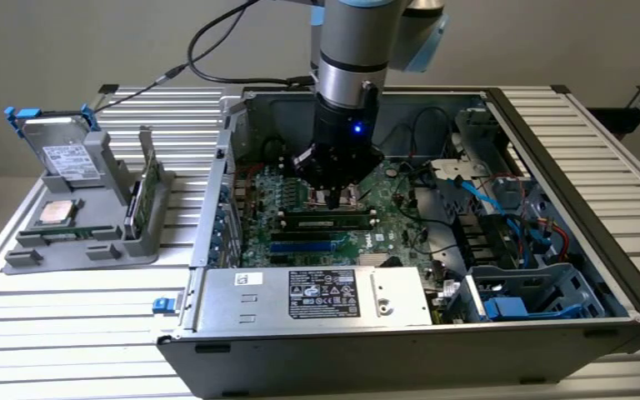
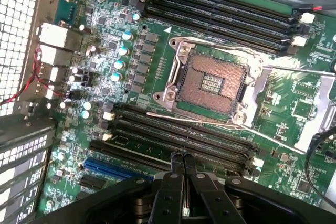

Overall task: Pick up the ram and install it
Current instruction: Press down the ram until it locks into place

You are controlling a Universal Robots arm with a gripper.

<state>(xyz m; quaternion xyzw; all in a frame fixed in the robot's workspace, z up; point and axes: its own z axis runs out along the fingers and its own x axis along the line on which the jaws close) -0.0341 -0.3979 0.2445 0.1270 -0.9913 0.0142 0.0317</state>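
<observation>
A white-and-black label (image 1: 322, 293) sits on the silver power supply (image 1: 309, 298); its print is too small to read.

An open computer case (image 1: 587, 150) lay on a slatted metal table (image 1: 64, 325). Inside, a green motherboard (image 2: 310, 108) carried an empty CPU socket (image 2: 210, 82) between two banks of black slots (image 2: 220, 17). A power supply (image 1: 309, 296) sat along the case's near edge. A grey holder (image 1: 87, 225) stood beside the case.
</observation>
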